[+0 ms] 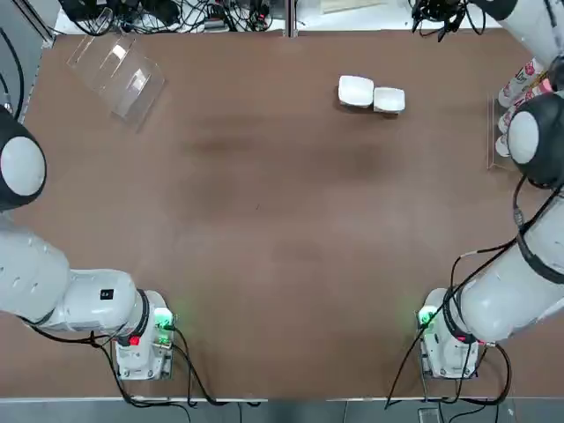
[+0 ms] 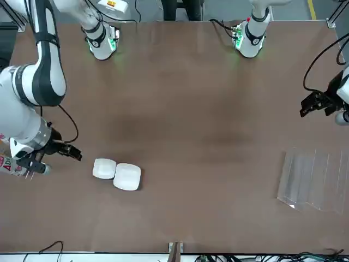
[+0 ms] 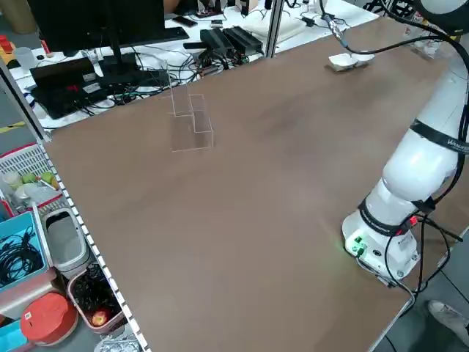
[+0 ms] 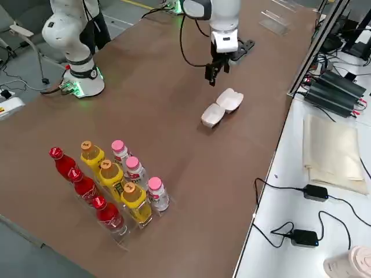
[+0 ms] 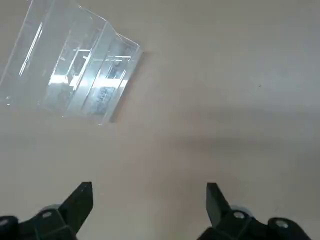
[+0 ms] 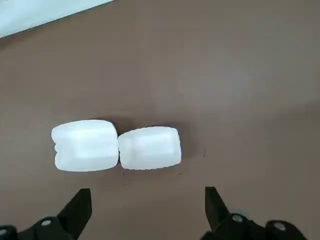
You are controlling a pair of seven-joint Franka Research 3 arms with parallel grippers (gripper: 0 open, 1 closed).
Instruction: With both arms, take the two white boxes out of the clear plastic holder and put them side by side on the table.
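Beside the boxes (image 1: pixel 371 94), bottles (image 4: pixel 110 186) stand apart.

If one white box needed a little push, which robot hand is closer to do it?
The right hand, I think. It hangs open just beside the two white boxes, while the left hand is over by the clear plastic holder.

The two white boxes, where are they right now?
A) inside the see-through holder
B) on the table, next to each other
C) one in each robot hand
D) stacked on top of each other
B: the two white boxes lie side by side, touching, on the bare table, far from the empty clear plastic holder, and both open grippers hold nothing.
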